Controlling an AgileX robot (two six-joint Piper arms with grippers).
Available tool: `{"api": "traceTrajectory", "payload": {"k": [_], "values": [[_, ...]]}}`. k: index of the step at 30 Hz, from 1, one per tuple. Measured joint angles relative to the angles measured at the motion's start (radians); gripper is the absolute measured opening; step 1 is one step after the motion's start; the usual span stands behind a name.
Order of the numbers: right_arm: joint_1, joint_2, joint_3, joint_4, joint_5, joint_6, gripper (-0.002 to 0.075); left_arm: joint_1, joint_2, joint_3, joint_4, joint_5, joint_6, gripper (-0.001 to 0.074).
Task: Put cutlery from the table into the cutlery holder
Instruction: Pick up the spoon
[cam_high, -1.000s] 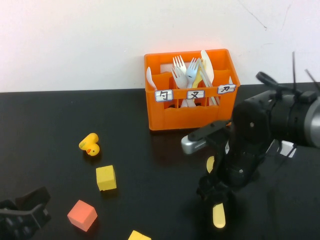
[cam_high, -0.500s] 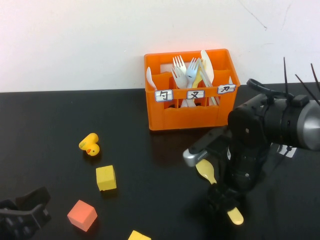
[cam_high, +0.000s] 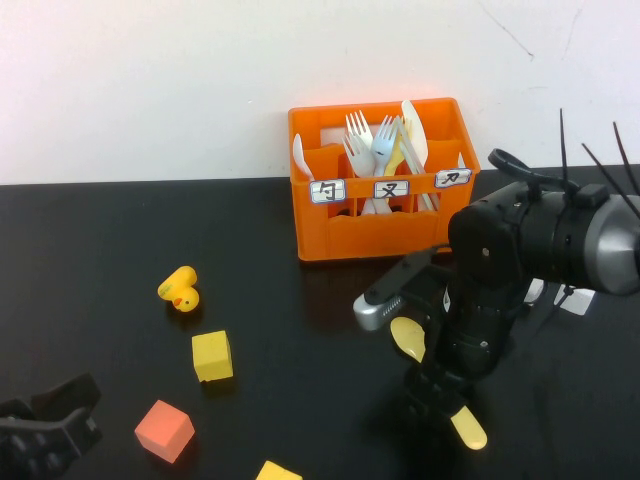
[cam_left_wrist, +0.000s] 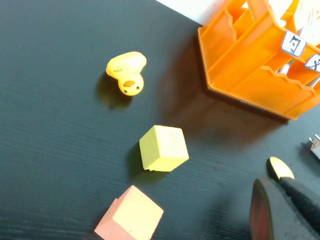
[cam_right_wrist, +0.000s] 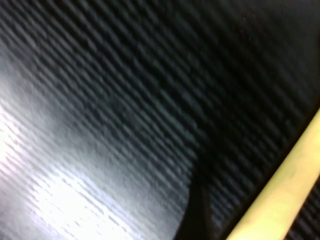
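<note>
I am holding my open right gripper over the yellow spoon's mid-handle; the spoon lies on the worktop, bowl toward the cutlery holder beyond. My left gripper is resting parked; it is closed and empty.

- Right gripper hovered open over yellow spoon just before cutlery holder; bare table lay between.
- Holder's middle slots crowded with white cutlery.
- Left gripper parked near corner; duck and cubes nearby.

Yellow spoon mid-shaft behind right end effector.
</note>
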Motion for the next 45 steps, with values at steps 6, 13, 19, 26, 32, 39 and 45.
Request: {"api": "traceTrajectory", "payload": {"k": [6,13,19,26,32,39,45], "values": [[0.0,0.002,0.0,0.022,0.017,0.002,0.0526,0.0,0.0,0.0,0.0,0.0,0.0,-0.0001],[0.0,0.002,0.0,0.021,0.018,0.011,0.0524,0.0,0.0,0.0,0.0,0.0,0.0,-0.0001],[0.0,0.003,0.0,0.018,0.022,0.011,0.0524,0.0,0.0,0.0,0.0,0.0,0.0,-0.0001],[0.0,0.007,0.002,0.016,0.004,0.013,0.0524,0.0,0.0,0.0,0.0,0.0,0.0,-0.0001],[0.0,0.007,0.007,0.016,-0.001,0.013,0.0524,0.0,0.0,0.0,0.0,0.0,0.0,-0.0001],[0.0,0.012,0.007,0.006,0.014,0.013,0.0453,0.0,0.0,0.0,0.0,0.0,0.0,-0.0001],[0.0,0.018,0.004,-0.026,0.024,0.013,0.0261,0.0,0.0,0.0,0.0,0.0,0.0,-0.0001]]}}
